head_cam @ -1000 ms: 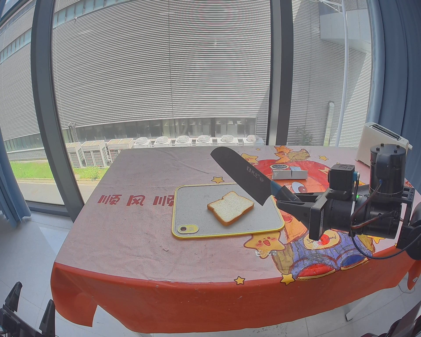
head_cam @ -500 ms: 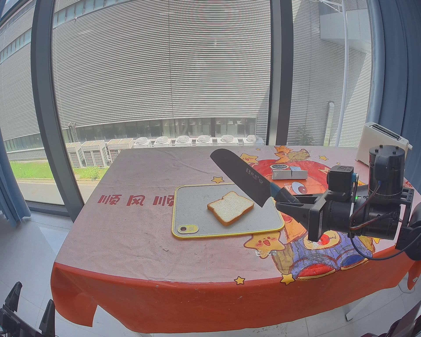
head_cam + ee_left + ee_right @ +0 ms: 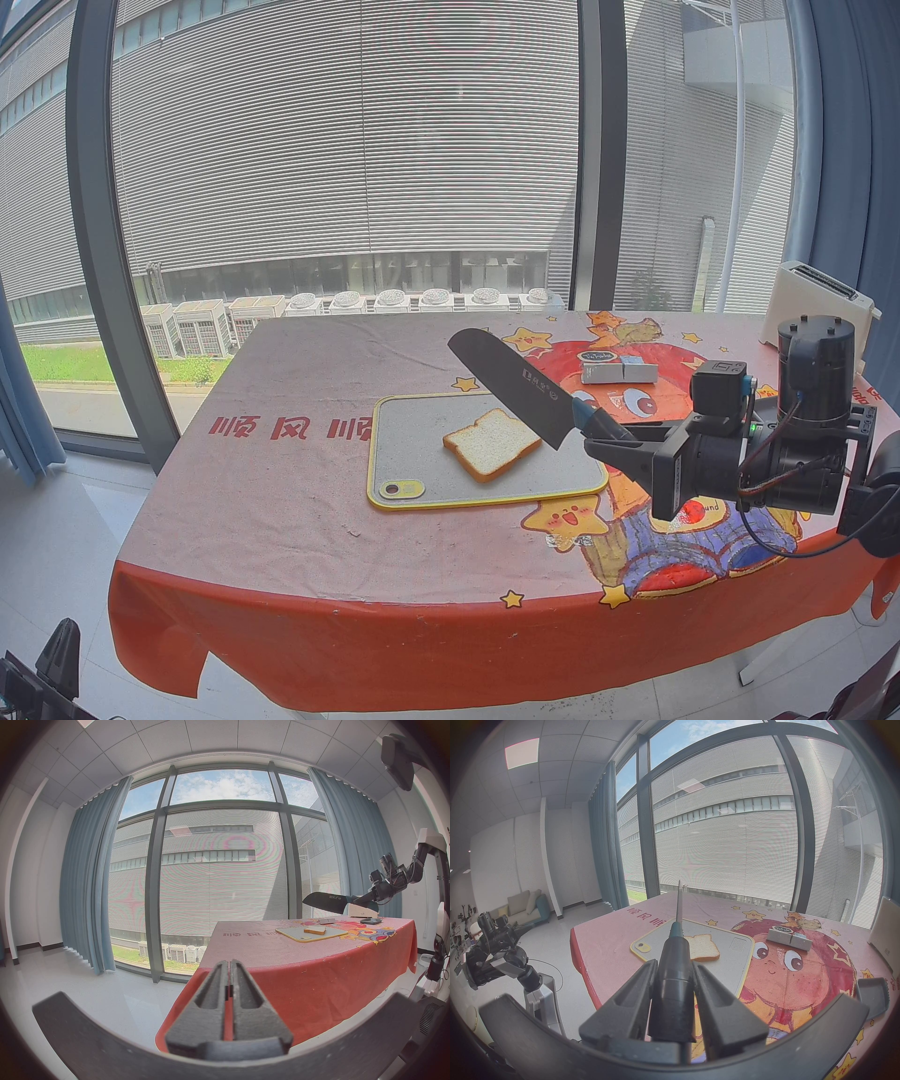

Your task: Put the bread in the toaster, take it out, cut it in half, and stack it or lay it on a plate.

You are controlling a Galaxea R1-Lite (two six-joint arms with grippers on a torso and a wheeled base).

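We are looking at the bread [image 3: 493, 443], a soft squarish slice with pale crumb and a tan crust, lying flat and whole near the middle of the cutting board [image 3: 412, 441]. The board is a thin grey slab with rounded corners and a yellow rim, and it is looking smooth. Above the board's right edge the right claw [image 3: 600, 433] is clamping the rounded dark handle of the knife [image 3: 514, 382]. The broad dark blade is slanting up over the board, clear of the slice. We are judging the cut as not yet begun, and nothing is pinning the bread. A pressing stroke could therefore push the slice across the slick board or squash its crumb instead of parting it. The round handle could also roll in the grip and send the cut off centre. The left claw [image 3: 229, 982] is hanging closed on nothing, well away from the board and beyond the edge of the cloth-covered counter [image 3: 309, 525]. The boxy white toaster [image 3: 816, 300] is standing well to the right of the board.
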